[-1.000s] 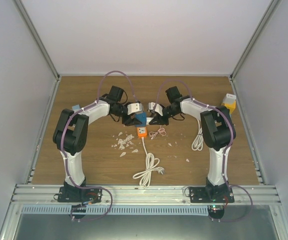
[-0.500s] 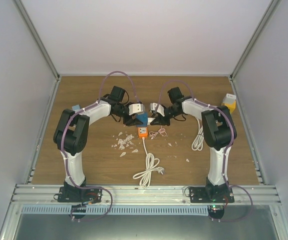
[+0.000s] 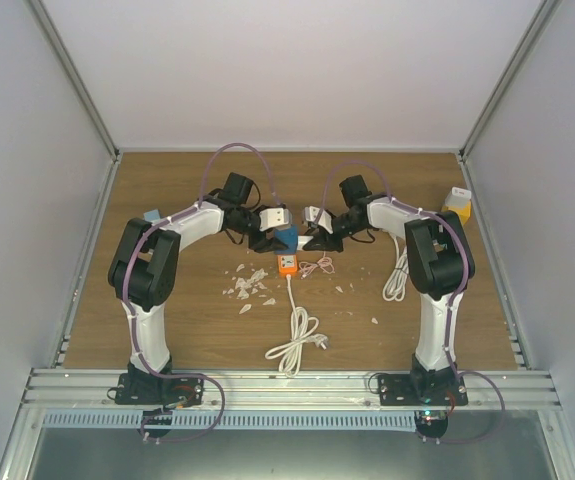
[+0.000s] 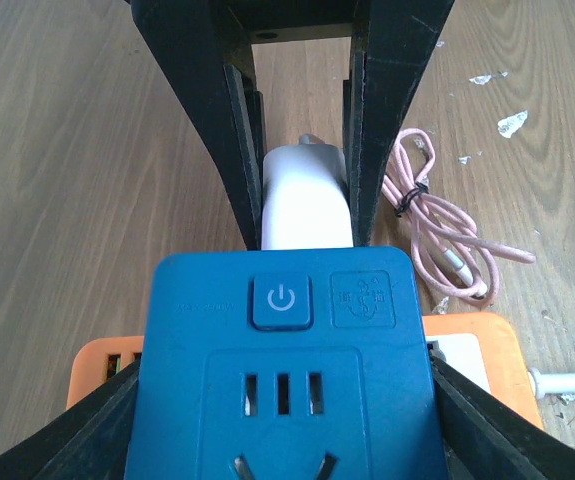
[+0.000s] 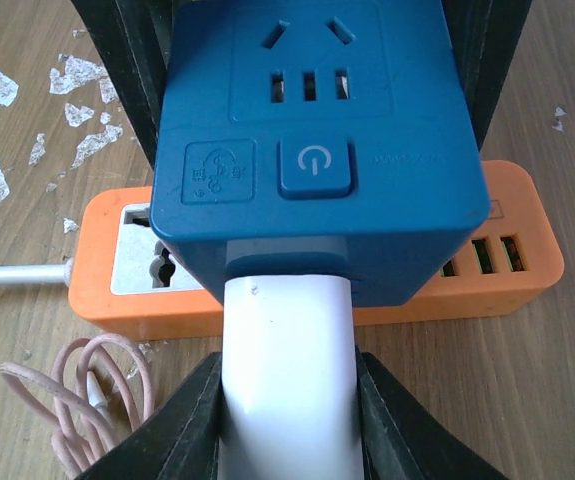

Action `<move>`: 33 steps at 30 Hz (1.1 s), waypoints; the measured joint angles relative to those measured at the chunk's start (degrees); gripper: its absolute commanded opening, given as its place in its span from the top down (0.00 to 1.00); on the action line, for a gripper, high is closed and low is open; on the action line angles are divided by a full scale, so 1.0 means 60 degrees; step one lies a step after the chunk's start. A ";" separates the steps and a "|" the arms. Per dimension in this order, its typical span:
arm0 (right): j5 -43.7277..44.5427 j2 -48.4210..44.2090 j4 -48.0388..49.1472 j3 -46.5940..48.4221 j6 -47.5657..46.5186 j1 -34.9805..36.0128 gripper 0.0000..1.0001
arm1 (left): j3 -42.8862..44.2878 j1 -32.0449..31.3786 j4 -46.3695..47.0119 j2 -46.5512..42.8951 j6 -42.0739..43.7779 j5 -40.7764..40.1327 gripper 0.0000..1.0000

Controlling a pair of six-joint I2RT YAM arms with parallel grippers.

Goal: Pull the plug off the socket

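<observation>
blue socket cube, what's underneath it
Below the blue socket cube an orange power strip lies on the wooden table, both ends showing. The cube covers its middle, and the strip moves along with it.

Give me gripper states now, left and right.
Left gripper: closed, holding the blue socket cube.
Right gripper: closed, holding the white plug.

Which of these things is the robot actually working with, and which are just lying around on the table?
In the job:
blue socket cube, gripped by the left fingers
white plug in it, gripped by the right fingers
orange power strip, moving along with the cube

Lying about:
pink cable
coiled white cord
white shards
yellow object
</observation>
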 measured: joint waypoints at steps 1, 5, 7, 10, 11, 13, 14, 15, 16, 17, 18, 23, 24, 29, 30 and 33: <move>-0.0004 0.0000 -0.0011 0.0004 -0.0007 -0.0004 0.98 | 0.0004 0.0000 -0.0004 0.0000 0.0000 0.0000 0.89; 0.0018 -0.0011 -0.0109 0.0029 -0.0007 -0.0015 0.99 | 0.0036 -0.0018 -0.0022 0.0025 -0.0004 0.0007 0.90; 0.0062 -0.0022 -0.0211 0.0058 -0.0004 -0.0022 0.99 | 0.0055 -0.0026 -0.0015 0.0047 -0.0007 0.0022 0.90; 0.0164 -0.0069 -0.0342 0.0080 -0.0007 -0.0025 0.99 | 0.0055 -0.0040 -0.0007 0.0051 -0.0007 0.0033 0.90; 0.0197 -0.0084 -0.0375 0.0080 -0.0007 -0.0025 0.99 | 0.0055 -0.0047 -0.0004 0.0055 -0.0004 0.0036 0.90; 0.0266 -0.0113 -0.0448 0.0091 -0.0007 -0.0025 0.99 | 0.0055 -0.0055 0.0004 0.0055 -0.0004 0.0036 0.90; 0.0306 -0.0127 -0.0488 0.0098 -0.0011 -0.0025 0.99 | 0.0055 -0.0058 0.0007 0.0058 -0.0004 0.0044 0.90; 0.0331 -0.0146 -0.0514 0.0102 -0.0011 -0.0025 0.99 | 0.0055 -0.0062 0.0015 0.0062 -0.0004 0.0055 0.90; 0.0357 -0.0153 -0.0532 0.0106 -0.0015 -0.0025 0.99 | 0.0055 -0.0062 0.0018 0.0066 -0.0004 0.0062 0.91; 0.0379 -0.0168 -0.0554 0.0106 -0.0022 -0.0025 1.00 | 0.0055 -0.0062 0.0025 0.0066 -0.0004 0.0069 0.91; 0.0401 -0.0178 -0.0572 0.0106 -0.0040 -0.0025 1.00 | 0.0058 -0.0066 0.0025 0.0069 -0.0004 0.0073 0.91; 0.0718 -0.0266 -0.0925 0.0113 -0.0055 -0.0211 1.00 | 0.0084 -0.0033 -0.0120 0.0066 0.0051 0.0011 0.91; 0.0991 -0.0317 -0.1133 0.0095 -0.0055 -0.0390 0.99 | 0.0106 0.0015 -0.0211 0.0066 0.0080 -0.0004 0.91; 0.1727 -0.0342 -0.1738 0.0058 -0.0044 -0.1381 0.99 | 0.0189 0.0215 -0.0423 0.0066 0.0171 -0.0044 0.76; 0.1770 -0.0357 -0.1818 0.0058 -0.0040 -0.1410 0.99 | 0.0197 0.0222 -0.0437 0.0066 0.0175 -0.0044 0.71; 0.1712 -0.0455 -0.2014 0.0055 0.0000 -0.1319 0.99 | 0.0197 0.0222 -0.0441 0.0062 0.0178 -0.0044 0.49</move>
